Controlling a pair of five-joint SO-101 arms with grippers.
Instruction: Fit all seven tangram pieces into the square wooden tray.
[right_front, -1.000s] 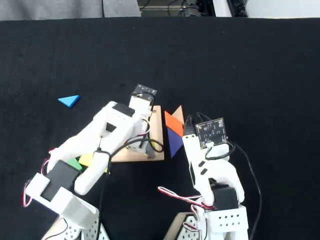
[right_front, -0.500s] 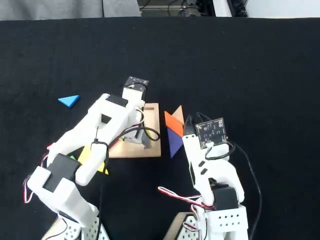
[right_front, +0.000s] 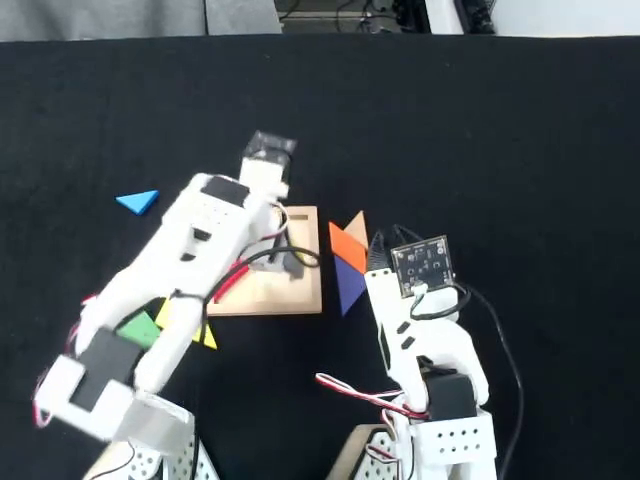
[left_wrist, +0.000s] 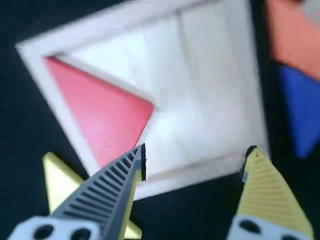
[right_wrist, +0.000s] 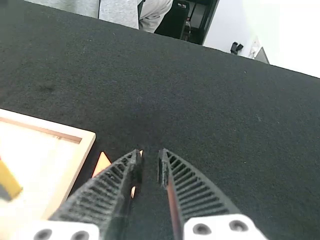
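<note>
The square wooden tray (right_front: 303, 295) lies mid-table under my left arm. In the left wrist view the tray (left_wrist: 210, 75) holds a red triangle (left_wrist: 100, 115) in one corner. My left gripper (left_wrist: 195, 160) hangs open above the tray's near rim with nothing between its fingers. A yellow triangle (left_wrist: 55, 172) lies just outside that rim. Orange (right_front: 345, 245), blue (right_front: 349, 285) and small tan (right_front: 357, 222) pieces lie to the right of the tray. My right gripper (right_wrist: 149, 162) sits shut and empty beside them, near the tray's corner (right_wrist: 75, 137).
A light blue triangle (right_front: 138, 201) lies alone at the far left. Green (right_front: 135, 327) and yellow (right_front: 205, 335) pieces lie by the left arm's base. Black cloth covers the table, with free room across the far half and the right side.
My left arm has lifted and shifted slightly toward the far side, uncovering more of the tray and the green and yellow pieces. The right arm has kept still.
</note>
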